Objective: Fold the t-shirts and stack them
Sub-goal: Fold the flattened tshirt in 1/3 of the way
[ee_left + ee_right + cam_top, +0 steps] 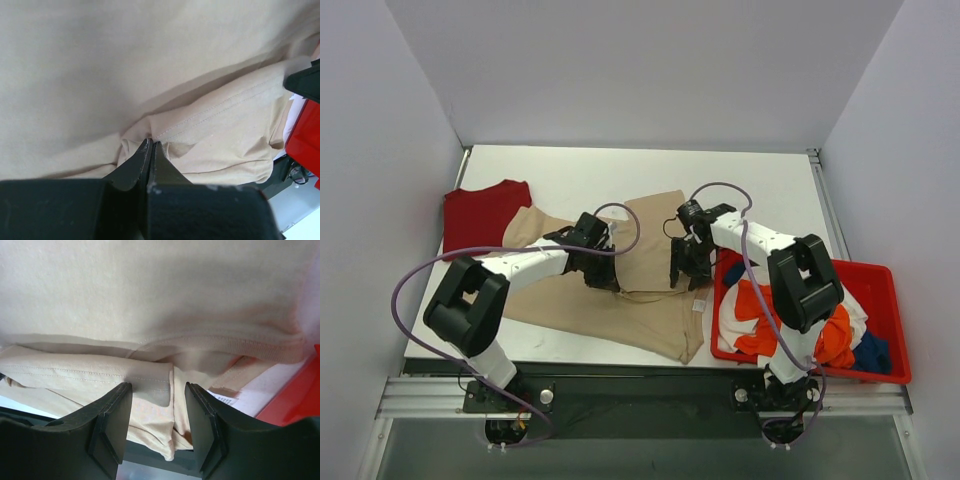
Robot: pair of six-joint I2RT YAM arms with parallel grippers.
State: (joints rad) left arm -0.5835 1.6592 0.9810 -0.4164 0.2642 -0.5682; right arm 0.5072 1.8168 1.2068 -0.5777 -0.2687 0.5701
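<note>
A white table (620, 170) is seen from above, with two robot arms reaching in from the 6 o'clock edge. A large beige cloth t-shirt (645, 230) lies partly folded across the middle of the table, with one panel turned up toward 12 o'clock. A dark red cloth t-shirt (480, 212) lies flat at 10 o'clock, its near edge tucked under the beige one. At 4 o'clock sits a red plastic bin (880, 280) holding a heap of loose tees: an orange t-shirt (835, 340), a white t-shirt (735, 310) and a blue t-shirt (873, 352).

The left gripper (603, 272) is low over the beige shirt, just left of centre. In its wrist view, the left gripper (150, 144) has its black fingers pressed together at the tips, pinching a puckered fold of the beige shirt (125, 60) beside a stitched hem. A corner of the red bin (305, 135) shows at 3 o'clock.

The right gripper (688, 268) is low over the shirt's right side, close to the bin's left wall. In its wrist view, the right gripper (158, 386) has its fingers spread apart, with a folded, stitched edge of the beige shirt (150, 290) lying between them and touching neither. The ribbed collar runs across above the fingers. The bin (295, 395) shows at 4 o'clock.
</note>
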